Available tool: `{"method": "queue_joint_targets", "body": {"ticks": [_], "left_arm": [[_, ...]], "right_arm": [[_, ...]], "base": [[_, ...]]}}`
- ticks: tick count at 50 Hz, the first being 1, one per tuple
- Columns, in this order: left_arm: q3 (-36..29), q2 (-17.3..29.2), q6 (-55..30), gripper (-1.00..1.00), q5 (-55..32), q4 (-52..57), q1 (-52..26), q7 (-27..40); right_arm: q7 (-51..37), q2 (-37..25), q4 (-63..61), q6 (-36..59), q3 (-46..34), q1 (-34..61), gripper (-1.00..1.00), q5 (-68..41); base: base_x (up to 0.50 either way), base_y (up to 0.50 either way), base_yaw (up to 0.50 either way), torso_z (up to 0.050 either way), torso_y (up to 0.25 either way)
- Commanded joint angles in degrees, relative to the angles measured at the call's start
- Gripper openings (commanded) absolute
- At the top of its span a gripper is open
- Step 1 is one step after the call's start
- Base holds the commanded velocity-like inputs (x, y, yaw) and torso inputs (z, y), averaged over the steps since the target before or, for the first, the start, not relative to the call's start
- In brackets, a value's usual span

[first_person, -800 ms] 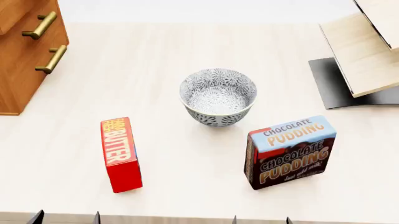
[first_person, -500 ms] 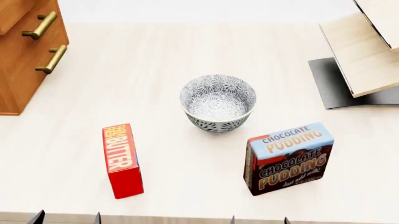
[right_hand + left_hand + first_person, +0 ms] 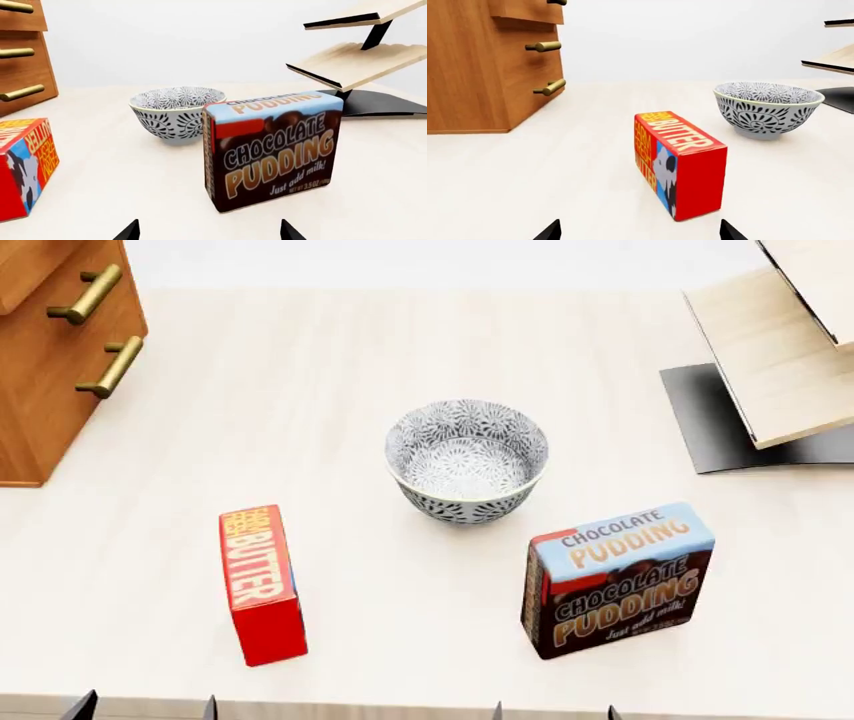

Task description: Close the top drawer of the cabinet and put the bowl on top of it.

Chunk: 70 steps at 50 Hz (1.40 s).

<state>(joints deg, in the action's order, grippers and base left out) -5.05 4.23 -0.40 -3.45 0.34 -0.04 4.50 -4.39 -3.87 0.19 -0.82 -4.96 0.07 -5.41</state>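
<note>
A pale table seen from above. The bowl stands upright and empty near the middle, touching nothing. To its near left lies a red butter box; to its near right stands a chocolate pudding box. Both are close to the bowl but apart from it. At the far left stands the cabinet, with two brass handles showing from above. In the left wrist view the top drawer juts forward past the drawer fronts below it, so it looks open. A pale rack on a black base sits at the far right. Both arms sit low at the near edge of the table. Only dark fingertips show: the left gripper with its tips wide apart and nothing between them, and the right gripper likewise spread and empty. Neither touches anything. The drawer step appears to be the one in hand, and not yet begun. The left arm is nearer the cabinet, so it seems the natural one to use. It should likely pass far-left of the butter box, meet the drawer front flat, and push straight in. Pushing off-centre might skew the drawer. The bowl should go on top only after that.
</note>
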Motion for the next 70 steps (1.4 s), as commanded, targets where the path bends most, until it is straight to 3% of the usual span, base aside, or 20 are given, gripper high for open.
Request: {"method": "queue_joint_targets", "body": {"ticks": [1,45,70], "left_arm": [[-1.0,0.8,0.0,1.0,-0.8,0.1,0.0,0.9],[-4.1,3.2,-0.2,1.0,-2.1,-0.2,-0.5,4.1],[-4.6,4.0,0.0,1.0,-3.2,0.2,-0.4,5.7]], "right_arm": [[-0.9,-0.8,0.1,-0.4,-1.0,0.0,1.0,-1.0],[-3.9,-3.1,0.6,-0.7,-3.7,0.5,1.0,-3.6],[-5.0,-4.0,-0.2,0.0,-4.7,0.5,1.0,-5.3]], "base": [[0.0,0.0,0.0,0.0,0.0],[0.0,0.0,0.0,0.0,0.0],[0.0,0.0,0.0,0.047,0.0]]}}
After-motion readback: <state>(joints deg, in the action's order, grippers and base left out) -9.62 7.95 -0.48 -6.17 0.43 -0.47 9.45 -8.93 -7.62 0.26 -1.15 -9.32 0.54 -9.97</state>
